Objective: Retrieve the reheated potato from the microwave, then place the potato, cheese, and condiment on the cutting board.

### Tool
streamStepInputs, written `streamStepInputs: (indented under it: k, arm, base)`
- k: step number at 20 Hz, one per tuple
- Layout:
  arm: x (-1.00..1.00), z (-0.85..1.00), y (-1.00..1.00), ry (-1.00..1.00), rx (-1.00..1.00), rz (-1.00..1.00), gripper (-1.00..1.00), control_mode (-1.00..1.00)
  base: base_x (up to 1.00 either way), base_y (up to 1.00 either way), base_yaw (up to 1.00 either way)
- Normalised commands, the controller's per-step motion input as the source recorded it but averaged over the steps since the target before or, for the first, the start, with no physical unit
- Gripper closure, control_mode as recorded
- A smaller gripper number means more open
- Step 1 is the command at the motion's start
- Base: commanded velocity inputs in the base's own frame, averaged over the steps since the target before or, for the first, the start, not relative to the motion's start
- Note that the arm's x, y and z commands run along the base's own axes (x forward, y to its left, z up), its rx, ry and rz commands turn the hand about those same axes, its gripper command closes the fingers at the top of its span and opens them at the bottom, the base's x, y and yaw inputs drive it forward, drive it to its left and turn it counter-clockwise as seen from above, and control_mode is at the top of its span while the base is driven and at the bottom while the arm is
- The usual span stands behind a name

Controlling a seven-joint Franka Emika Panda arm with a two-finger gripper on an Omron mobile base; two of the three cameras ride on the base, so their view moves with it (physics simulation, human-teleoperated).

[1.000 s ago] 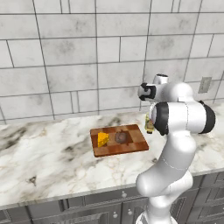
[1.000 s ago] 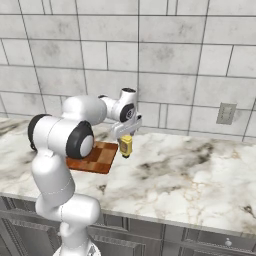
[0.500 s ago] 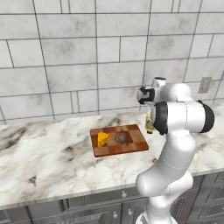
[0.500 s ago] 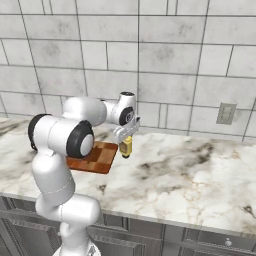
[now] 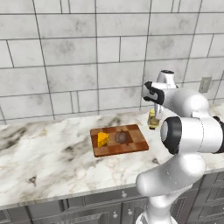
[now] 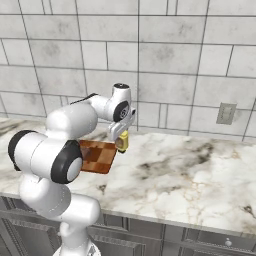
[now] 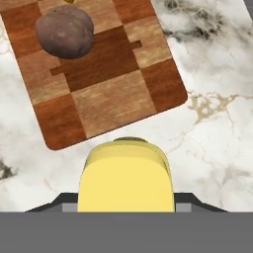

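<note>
Two of the task's things lie on the cutting board: the cheese sits on the board's left part as the left base view shows it, and the potato rests just beside the cheese near the board's middle, both apart from the board's edges. One more thing, the condiment, is held just off the board's far right corner, above the marble counter and not on the wood. Seen from the right base view, the bottle appears as a yellow shape directly under the white hand, just off the far right corner of the board's checkered surface. The gripper is closed narrow on the condiment, its jaws pressed to the bottle's two sides near the top. From the hand view the bottle's pale yellow top sits between the dark fingertips, with the board's rounded corner beyond it and the potato farther up on the board. Behind the board runs a grey tiled wall, and a wall outlet sits well to the right of the board in the right base view.
</note>
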Motion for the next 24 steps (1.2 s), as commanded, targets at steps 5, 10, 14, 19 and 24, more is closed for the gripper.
streamStepInputs:
  k: [5, 10, 14, 19, 24]
  arm:
    - [-0.1, 0.1, 0.5, 0.0, 0.0, 0.07, 1.0, -1.0]
    - [0.01, 0.0, 0.32, 0.0, 0.0, 0.08, 1.0, -1.0]
    - [0.17, -0.05, 0.23, 0.0, 0.0, 0.07, 1.0, -1.0]
    - [0.09, -0.11, 0.26, 0.0, 0.0, 0.06, 1.0, -1.0]
    - [0.03, -0.25, 0.18, 0.0, 0.0, 0.06, 1.0, -1.0]
  base:
    - [0.0, 0.0, 0.0]
    - [0.0, 0.0, 0.0]
    - [0.0, 0.0, 0.0]
    - [0.0, 0.0, 0.0]
    - [0.0, 0.0, 0.0]
